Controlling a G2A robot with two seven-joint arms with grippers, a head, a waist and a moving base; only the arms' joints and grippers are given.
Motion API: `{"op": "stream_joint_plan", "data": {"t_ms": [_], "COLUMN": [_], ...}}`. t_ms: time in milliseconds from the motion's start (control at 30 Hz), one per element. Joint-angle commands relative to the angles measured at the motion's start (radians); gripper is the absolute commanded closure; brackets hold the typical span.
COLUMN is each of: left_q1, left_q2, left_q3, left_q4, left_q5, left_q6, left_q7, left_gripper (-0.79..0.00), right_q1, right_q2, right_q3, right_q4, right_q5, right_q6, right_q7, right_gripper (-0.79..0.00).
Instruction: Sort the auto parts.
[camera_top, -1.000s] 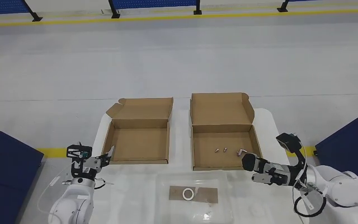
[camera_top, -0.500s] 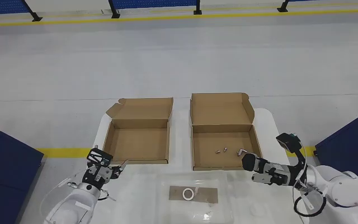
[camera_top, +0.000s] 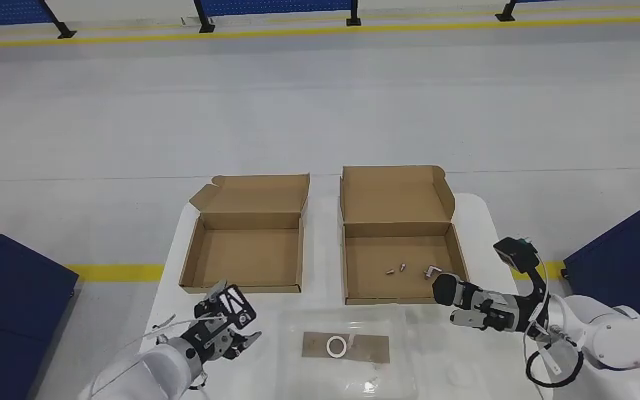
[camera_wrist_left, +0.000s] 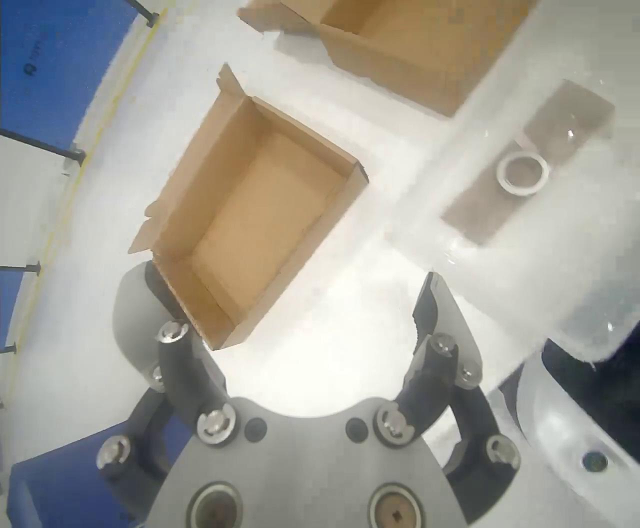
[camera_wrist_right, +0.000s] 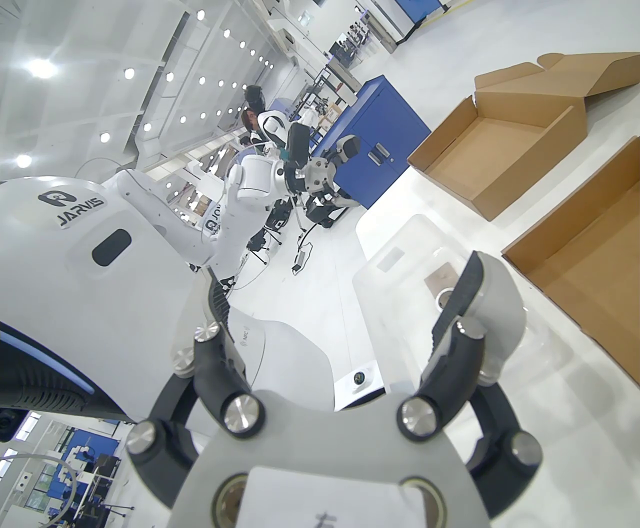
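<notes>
A white ring (camera_top: 337, 346) lies on a grey card inside a clear plastic bin (camera_top: 390, 325) at the table's front middle. Two small screws (camera_top: 393, 268) and a small metal part (camera_top: 432, 270) rest in the right cardboard box (camera_top: 395, 205). The left cardboard box (camera_top: 243, 258) holds nothing. My left gripper (camera_top: 226, 322) hovers open just left of the bin, in front of the left box. In the left wrist view the left gripper (camera_wrist_left: 285, 295) is open, with the ring (camera_wrist_left: 522, 172) farther off. My right gripper (camera_top: 443, 290) is open by the right box's front right corner.
The bin's clear wall (camera_wrist_right: 400, 250) rises in front of my right gripper (camera_wrist_right: 345, 290), with the ring (camera_wrist_right: 442, 299) inside it. Both boxes have raised lids at the back. White table surface (camera_top: 320, 250) runs between the boxes.
My left arm has swung from the table's left edge toward the front middle, ending beside the clear bin. The right arm has kept still.
</notes>
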Motion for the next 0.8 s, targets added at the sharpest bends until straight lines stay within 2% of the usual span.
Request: {"op": "stream_joint_plan", "data": {"t_ms": [0, 300, 400, 500, 600, 700, 767], "left_q1": [-0.001, 0.0, 0.002, -0.037, -0.106, -0.18, -0.232], "left_q2": [0.0, 0.0, 0.003, 0.005, 0.005, 0.01, 0.018], "left_q3": [0.001, 0.002, 0.027, 0.066, 0.146, 0.267, 0.352], "left_q4": [-0.002, 0.002, -0.011, -0.011, -0.011, -0.011, -0.011], "left_q5": [0.001, 0.001, -0.038, -0.101, -0.172, -0.235, -0.26], "left_q6": [0.005, 0.006, -0.06, -0.1, -0.126, -0.045, 0.045], "left_q7": [-0.004, -0.003, -0.003, -0.106, -0.283, -0.412, -0.502], "left_gripper": [-0.785, -0.785, -0.785, -0.785, -0.785, -0.785, -0.785], "right_q1": [0.0, 0.0, 0.0, 0.0, 0.0, 0.0, 0.0], "right_q2": [0.0, 0.0, 0.0, 0.0, 0.0, 0.0, 0.0], "right_q3": [0.0, 0.0, 0.0, 0.0, 0.0, 0.0, 0.0], "right_q4": [0.0, 0.0, 0.0, 0.0, 0.0, 0.0, 0.0], "right_q5": [0.001, 0.001, 0.001, 0.001, 0.001, 0.001, 0.001], "right_q6": [0.0, 0.0, 0.0, 0.0, 0.0, 0.0, 0.0], "right_q7": [0.0, 0.0, 0.0, 0.0, 0.0, 0.0, 0.0], "right_gripper": [-0.785, -0.785, -0.785, -0.785, -0.785, -0.785, -0.785]}}
